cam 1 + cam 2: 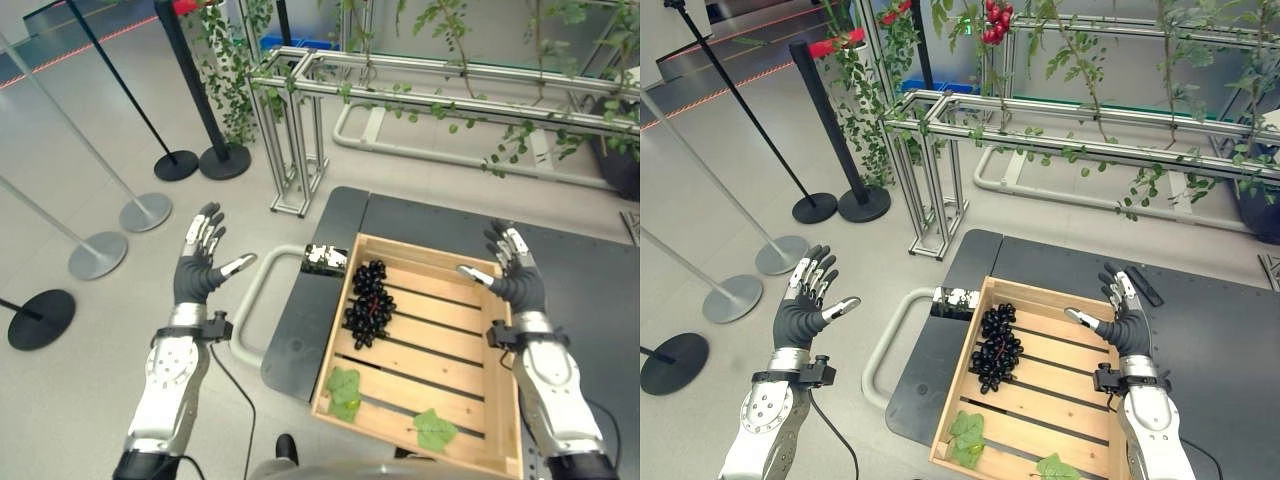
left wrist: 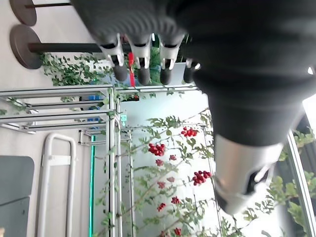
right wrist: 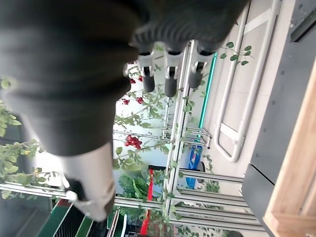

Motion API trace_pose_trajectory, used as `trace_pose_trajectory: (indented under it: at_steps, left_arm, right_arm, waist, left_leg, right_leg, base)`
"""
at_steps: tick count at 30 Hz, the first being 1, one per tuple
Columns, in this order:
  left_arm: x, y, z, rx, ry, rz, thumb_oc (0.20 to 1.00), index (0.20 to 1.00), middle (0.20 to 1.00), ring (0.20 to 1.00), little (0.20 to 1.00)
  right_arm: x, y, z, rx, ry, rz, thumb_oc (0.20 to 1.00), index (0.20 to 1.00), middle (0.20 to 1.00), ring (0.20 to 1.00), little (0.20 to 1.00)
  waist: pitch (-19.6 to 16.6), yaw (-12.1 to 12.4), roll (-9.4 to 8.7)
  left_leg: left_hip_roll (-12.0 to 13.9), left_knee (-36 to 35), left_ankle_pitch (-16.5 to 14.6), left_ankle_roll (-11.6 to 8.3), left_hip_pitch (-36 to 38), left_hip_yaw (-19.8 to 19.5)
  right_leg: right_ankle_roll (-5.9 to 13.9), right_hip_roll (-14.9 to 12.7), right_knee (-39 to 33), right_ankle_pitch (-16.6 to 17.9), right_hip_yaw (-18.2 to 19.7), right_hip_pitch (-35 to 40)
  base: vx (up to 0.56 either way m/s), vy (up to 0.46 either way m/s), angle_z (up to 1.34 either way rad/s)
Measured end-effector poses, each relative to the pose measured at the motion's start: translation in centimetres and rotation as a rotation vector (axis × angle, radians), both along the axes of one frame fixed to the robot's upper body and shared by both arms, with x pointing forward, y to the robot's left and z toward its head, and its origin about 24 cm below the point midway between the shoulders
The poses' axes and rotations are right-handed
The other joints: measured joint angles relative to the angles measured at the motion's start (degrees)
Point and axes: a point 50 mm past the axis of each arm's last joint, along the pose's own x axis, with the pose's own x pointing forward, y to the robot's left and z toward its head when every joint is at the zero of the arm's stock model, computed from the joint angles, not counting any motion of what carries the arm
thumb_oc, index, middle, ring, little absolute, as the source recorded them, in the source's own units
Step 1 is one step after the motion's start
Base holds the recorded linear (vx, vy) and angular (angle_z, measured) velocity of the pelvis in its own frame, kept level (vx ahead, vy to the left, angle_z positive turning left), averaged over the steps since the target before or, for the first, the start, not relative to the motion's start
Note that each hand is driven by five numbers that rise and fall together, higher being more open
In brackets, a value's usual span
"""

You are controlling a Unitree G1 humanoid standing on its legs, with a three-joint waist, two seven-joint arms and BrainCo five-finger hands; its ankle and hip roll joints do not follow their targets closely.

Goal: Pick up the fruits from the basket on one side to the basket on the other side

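Observation:
A bunch of dark grapes (image 1: 370,304) lies in a wooden slatted crate (image 1: 497,330) on a dark cart. Two green leaves (image 1: 345,391) lie on the crate's near slats. My left hand (image 1: 200,262) is held up over the floor, left of the cart, fingers straight and spread, holding nothing. My right hand (image 1: 513,268) is raised over the crate's right rim, also open and empty. Both hands (image 1: 805,300) stand apart from the grapes (image 1: 996,345). In the wrist views the fingers (image 2: 143,64) and fingers (image 3: 170,74) point straight out.
The dark cart (image 1: 310,330) has a grey tubular handle (image 1: 252,300) on its left. Stanchion posts with round bases (image 1: 145,212) stand on the floor at left. A metal frame (image 1: 295,130) with vines and red fruit clusters (image 1: 992,22) stands behind.

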Motion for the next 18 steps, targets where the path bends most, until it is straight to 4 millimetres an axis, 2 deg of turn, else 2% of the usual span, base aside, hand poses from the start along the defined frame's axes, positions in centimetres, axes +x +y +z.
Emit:
trace_pose_trajectory:
  at_steps: [5,8,12,14,16,18]
  left_arm:
    - [-0.1,-0.1,-0.2,-0.001,0.010,-0.007,1.000,1.000,1.000,1.000,1.000]
    - [-0.3,0.0,-0.7,0.001,0.042,-0.007,1.000,1.000,1.000,1.000,1.000]
    - [-0.6,0.1,-1.0,0.004,0.058,-0.008,1.000,1.000,1.000,1.000,1.000]
    - [-0.7,0.1,-0.9,0.009,0.055,-0.017,1.000,1.000,1.000,1.000,1.000]
    - [-0.7,0.0,-0.9,0.009,0.056,-0.021,1.000,1.000,1.000,1.000,1.000]
    - [-0.5,-0.2,-0.6,0.002,0.048,-0.034,1.000,1.000,1.000,1.000,1.000]
  right_arm:
    - [-0.2,0.0,-0.4,0.001,0.020,-0.001,1.000,1.000,1.000,1.000,1.000]
    - [-0.5,-0.1,-1.5,0.005,0.082,-0.005,1.000,1.000,1.000,1.000,1.000]
    - [-0.5,0.8,-2.7,0.007,0.141,0.038,1.000,1.000,1.000,1.000,1.000]
    - [-0.5,2.2,-3.3,-0.006,0.171,0.108,1.000,1.000,1.000,1.000,1.000]
    - [-0.5,2.6,-3.5,-0.012,0.184,0.130,1.000,1.000,1.000,1.000,1.000]
    - [-0.5,2.8,-4.0,-0.014,0.210,0.142,1.000,1.000,1.000,1.000,1.000]
  waist:
    - [-1.2,-0.4,-0.54]
    - [-2.3,-0.2,-1.53]
    - [-3.1,0.0,-2.51]
    - [-3.7,0.3,-3.06]
    - [-3.8,0.0,-3.24]
    - [-3.6,1.1,-3.30]
  left_leg:
    - [0.8,0.0,-0.3,-0.46,0.1,0.1]
    - [1.3,0.0,-0.5,-0.68,0.1,0.0]
    - [1.1,0.0,-0.4,-0.60,-0.2,-0.1]
    - [1.2,0.0,-0.3,-0.45,-2.1,-0.8]
    - [1.1,0.0,0.2,-0.49,-2.6,-1.2]
    - [1.0,0.0,0.7,-0.45,-4.3,-2.1]
  right_leg:
    - [-0.54,0.9,0.0,0.4,1.1,-0.4]
    - [-0.59,1.0,0.0,0.4,1.2,-0.5]
    - [-0.33,0.8,0.0,0.4,1.2,-0.8]
    - [-0.40,0.9,0.0,0.6,0.7,-1.9]
    - [-0.63,0.9,0.0,0.8,0.4,-2.4]
    - [-0.89,1.0,0.0,1.0,-0.5,-3.7]
  base:
    - [0.02,0.011,-0.11]
    - [0.00,0.000,0.00]
    - [-0.01,-0.053,0.01]
    - [-0.01,-0.036,0.12]
    - [-0.08,-0.024,0.15]
    - [-0.08,-0.015,0.17]
